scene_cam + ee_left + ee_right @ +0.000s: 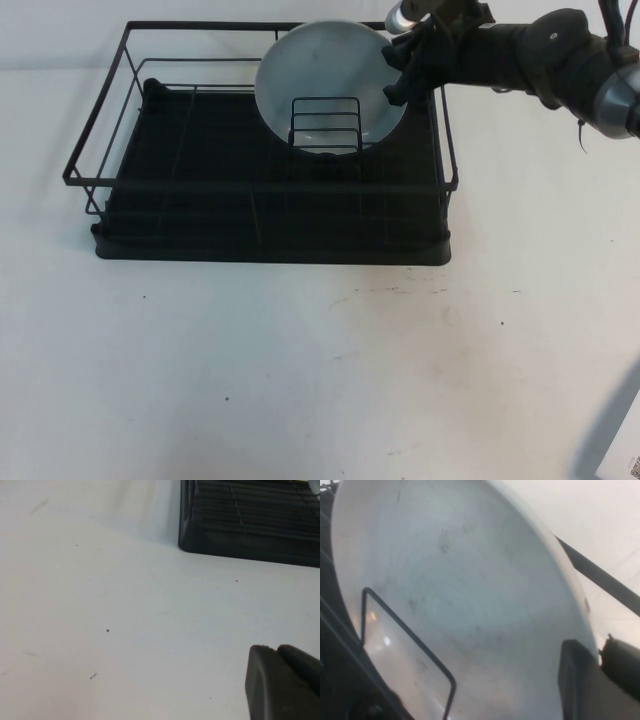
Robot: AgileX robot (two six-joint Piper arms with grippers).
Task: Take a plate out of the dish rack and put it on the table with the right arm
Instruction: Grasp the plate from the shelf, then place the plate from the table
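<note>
The pale grey-blue plate (325,75) stands on edge at the back right of the black dish rack (270,247), leaning behind the small upright wire divider (325,125). My right gripper (400,72) reaches in from the right and is shut on the plate's right rim. In the right wrist view the plate (470,580) fills the picture, and the right gripper (595,655) has one finger on its face and the other behind its rim. My left gripper (277,650) is shut and holds nothing, low over the white table (125,620).
The rack's top wire frame (445,150) runs just under my right arm (540,55). A corner of the rack's tray base (240,545) lies ahead of the left gripper. The white table (300,370) spreads broad in front of the rack.
</note>
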